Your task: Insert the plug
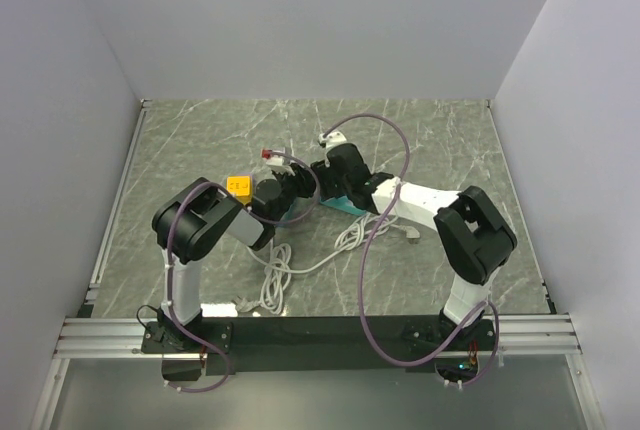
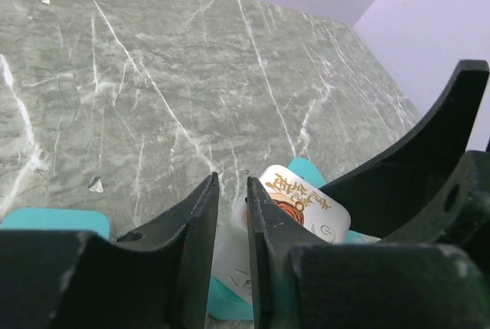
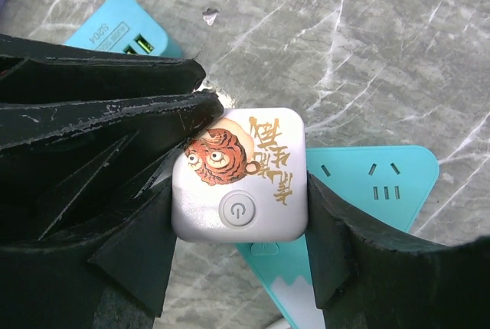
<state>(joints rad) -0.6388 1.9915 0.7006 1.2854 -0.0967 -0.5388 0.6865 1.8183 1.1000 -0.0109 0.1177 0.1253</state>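
White plastic, the plug (image 3: 239,176) was seen pinched by the right gripper (image 3: 241,260) at mid-frame over the teal power strip (image 3: 375,184), its upper-left corner crowded by the left gripper (image 2: 232,218), nearly pressed together with any hold untellable, so a nudged, skewed insertion was feared.

The left gripper (image 2: 232,191) fills the foreground, its two fingers (image 2: 195,229) nearly together with only a thin slit between them, their tips just beside a white plug (image 2: 306,200) printed with a tiger face. The plug sits over a teal strip (image 2: 53,222) on the marble table (image 2: 153,76). The right gripper's fingers (image 2: 429,153) curve in to it from the right.
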